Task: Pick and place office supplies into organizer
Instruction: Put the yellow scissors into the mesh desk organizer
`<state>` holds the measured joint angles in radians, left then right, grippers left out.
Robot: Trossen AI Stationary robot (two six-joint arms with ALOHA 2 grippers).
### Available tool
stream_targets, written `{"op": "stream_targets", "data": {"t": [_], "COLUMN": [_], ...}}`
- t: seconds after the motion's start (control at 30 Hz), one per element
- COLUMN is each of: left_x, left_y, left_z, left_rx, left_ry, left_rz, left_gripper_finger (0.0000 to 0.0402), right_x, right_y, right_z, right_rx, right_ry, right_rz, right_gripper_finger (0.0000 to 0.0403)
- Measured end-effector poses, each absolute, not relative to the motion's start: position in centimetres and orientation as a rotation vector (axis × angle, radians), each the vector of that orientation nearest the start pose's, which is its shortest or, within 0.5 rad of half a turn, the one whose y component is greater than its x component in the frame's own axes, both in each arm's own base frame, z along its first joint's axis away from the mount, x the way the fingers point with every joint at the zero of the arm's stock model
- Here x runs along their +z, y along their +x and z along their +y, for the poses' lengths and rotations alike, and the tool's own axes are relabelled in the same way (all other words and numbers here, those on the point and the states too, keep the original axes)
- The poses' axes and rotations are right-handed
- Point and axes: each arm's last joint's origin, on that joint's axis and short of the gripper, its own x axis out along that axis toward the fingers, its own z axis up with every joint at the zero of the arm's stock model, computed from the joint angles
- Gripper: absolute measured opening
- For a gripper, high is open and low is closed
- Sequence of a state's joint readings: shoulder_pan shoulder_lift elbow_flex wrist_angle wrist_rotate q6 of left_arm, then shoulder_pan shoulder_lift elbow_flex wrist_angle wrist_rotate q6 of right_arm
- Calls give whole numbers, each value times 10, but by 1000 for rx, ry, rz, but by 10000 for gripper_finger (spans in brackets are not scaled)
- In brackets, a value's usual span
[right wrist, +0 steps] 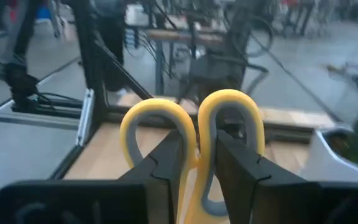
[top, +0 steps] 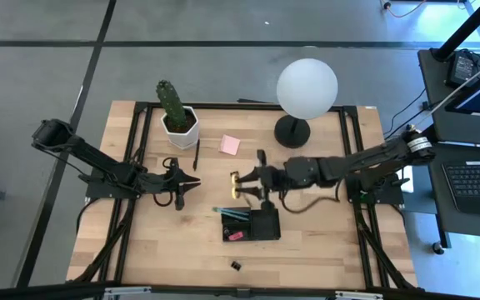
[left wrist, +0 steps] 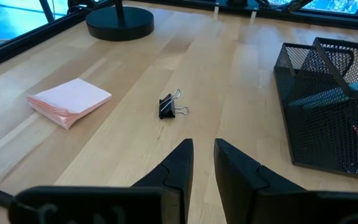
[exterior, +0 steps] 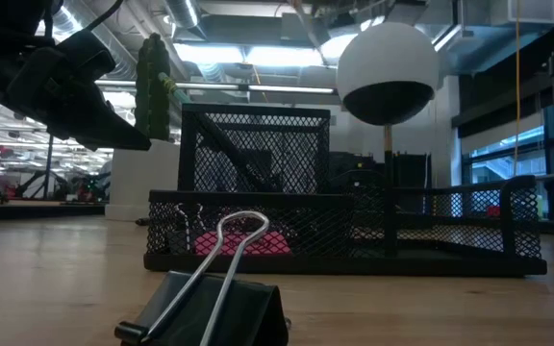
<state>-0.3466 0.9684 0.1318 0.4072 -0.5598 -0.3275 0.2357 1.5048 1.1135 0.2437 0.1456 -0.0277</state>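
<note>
My right gripper [top: 248,182] hovers just beyond the far side of the black mesh organizer [top: 252,225], shut on the yellow-handled scissors [top: 235,185]. The scissors' blades are hidden. Two light-blue pens [top: 232,212] and a pink eraser [top: 234,236] lie inside the organizer. My left gripper [top: 183,190] waits to the organizer's left, fingers narrowly open [left wrist: 204,149] and touching nothing. On the table lie a pink sticky-note pad [top: 230,145], a black pen [top: 197,155], one binder clip [left wrist: 169,107] and another binder clip [top: 235,265] near the near edge. My right gripper pinches the scissors between its two fingers where the two yellow handle loops meet [right wrist: 197,163]. The fingers come level from the table's right side. Both loops [right wrist: 160,127] stand out beyond the fingertips, and the scissors are lifted clear of the table.
A potted cactus [top: 176,108] stands at the far left, and a white globe lamp [top: 307,87] with a round black base [top: 292,132] at the far right. The near binder clip [exterior: 210,308] sits in front of the organizer [exterior: 344,231]. Bare wood lies at the near left.
</note>
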Motion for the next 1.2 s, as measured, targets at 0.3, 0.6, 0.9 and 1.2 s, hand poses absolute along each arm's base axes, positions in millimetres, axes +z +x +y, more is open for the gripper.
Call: {"op": "stream_targets", "data": {"t": [0.3, 0.6, 0.9, 1.2], "left_x": [141, 141, 141, 141], "left_y": [159, 158, 158, 158], "left_z": [-41, -41, -41, -41], "left_rx": [270, 270, 270, 270], "left_ry": [-134, -133, -133, -132], "left_rz": [347, 348, 349, 351], "left_gripper_finger": [59, 59, 59, 59], "right_x": [274, 230, 200, 190], "right_y": [360, 380, 387, 387], "right_z": [99, 105, 107, 107], "right_rx": [156, 161, 166, 163], "right_ry": [-134, -151, -165, -155], "right_rz": [107, 188, 287, 339], "right_gripper_finger": [86, 86, 86, 86]}}
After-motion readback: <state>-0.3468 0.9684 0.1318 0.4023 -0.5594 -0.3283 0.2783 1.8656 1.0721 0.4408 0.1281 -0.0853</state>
